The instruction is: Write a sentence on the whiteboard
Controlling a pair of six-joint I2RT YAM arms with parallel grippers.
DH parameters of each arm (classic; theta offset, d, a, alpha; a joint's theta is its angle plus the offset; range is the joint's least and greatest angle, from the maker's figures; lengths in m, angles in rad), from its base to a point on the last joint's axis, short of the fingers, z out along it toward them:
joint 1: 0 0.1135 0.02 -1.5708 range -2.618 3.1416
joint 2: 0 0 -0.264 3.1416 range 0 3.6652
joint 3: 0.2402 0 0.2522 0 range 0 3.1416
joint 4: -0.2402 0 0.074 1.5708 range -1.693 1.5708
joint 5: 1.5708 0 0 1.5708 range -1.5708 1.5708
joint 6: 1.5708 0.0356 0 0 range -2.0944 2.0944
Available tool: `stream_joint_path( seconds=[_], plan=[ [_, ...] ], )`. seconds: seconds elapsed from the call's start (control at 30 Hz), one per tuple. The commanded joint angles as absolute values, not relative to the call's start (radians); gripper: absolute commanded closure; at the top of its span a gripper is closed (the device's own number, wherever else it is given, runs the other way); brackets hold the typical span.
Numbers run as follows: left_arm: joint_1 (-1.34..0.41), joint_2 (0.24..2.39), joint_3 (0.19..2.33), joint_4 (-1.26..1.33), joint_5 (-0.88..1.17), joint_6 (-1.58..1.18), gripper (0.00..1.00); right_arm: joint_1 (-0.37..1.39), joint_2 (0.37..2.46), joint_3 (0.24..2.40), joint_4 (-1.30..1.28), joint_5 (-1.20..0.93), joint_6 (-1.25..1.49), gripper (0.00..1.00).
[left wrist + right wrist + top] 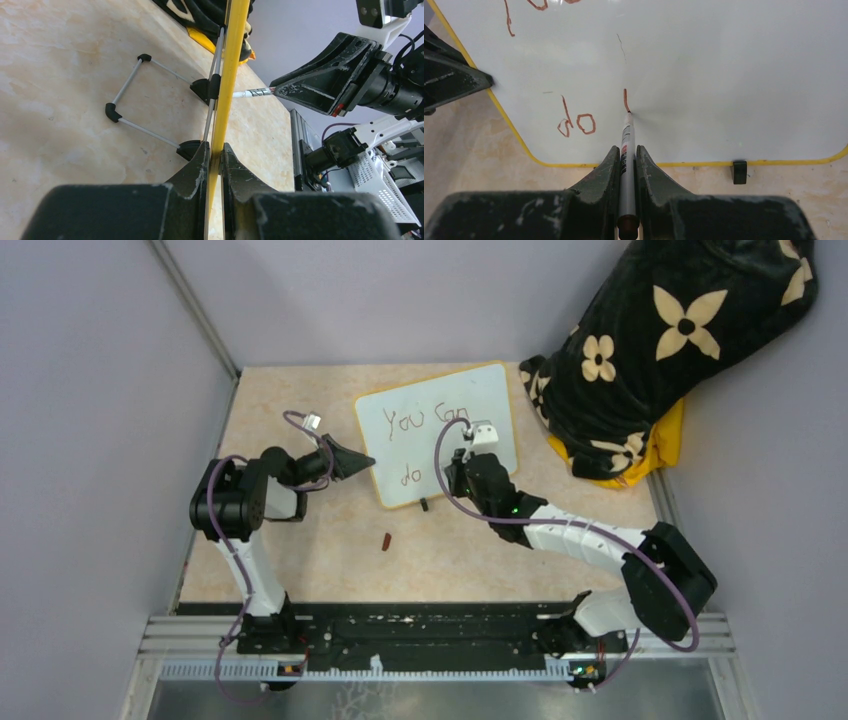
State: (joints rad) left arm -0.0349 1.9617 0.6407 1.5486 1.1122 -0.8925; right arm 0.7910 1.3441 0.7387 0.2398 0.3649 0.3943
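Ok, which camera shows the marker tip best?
Right wrist: marker tip meets the whiteboard below a short stroke. Left wrist shows only its barrel side-on; top external hides it under the right claw.

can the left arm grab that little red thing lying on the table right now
Probably not as is: the left gripper is shut on the edge of the whiteboard. Nothing else seems to block the red thing, which lies in the open.

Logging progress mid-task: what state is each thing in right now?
Whiteboard: propped up on its stand, edge clamped by left gripper.
Sentence: unfinished; "You Can do" plus one stroke.
Marker: uncapped, tip touching the whiteboard, held by right gripper.
Cap: off, lying loose.
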Motion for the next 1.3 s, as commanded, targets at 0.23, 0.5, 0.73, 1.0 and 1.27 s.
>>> stream_joint_path(
  seconds=[0.23, 0.5, 0.73, 1.0, 1.27],
  plan=[
    [-0.055, 1.983, 0.630, 1.732, 1.151, -0.885, 1.00, 0.788, 1.316, 0.707, 0.208, 0.393, 0.406, 1.00],
    [-0.057, 1.983, 0.630, 1.732, 1.150, -0.887, 1.00, 0.788, 1.287, 0.709, 0.201, 0.458, 0.421, 1.00],
    [-0.056, 1.982, 0.630, 1.732, 1.151, -0.886, 1.00, 0.788, 1.251, 0.700, 0.230, 0.460, 0.414, 1.00],
    [-0.057, 1.983, 0.630, 1.732, 1.151, -0.885, 1.00, 0.793, 1.226, 0.681, 0.317, 0.350, 0.394, 1.00],
    [-0.057, 1.982, 0.630, 1.732, 1.152, -0.885, 1.00, 0.808, 1.277, 0.726, 0.328, 0.326, 0.388, 1.00]
  ],
)
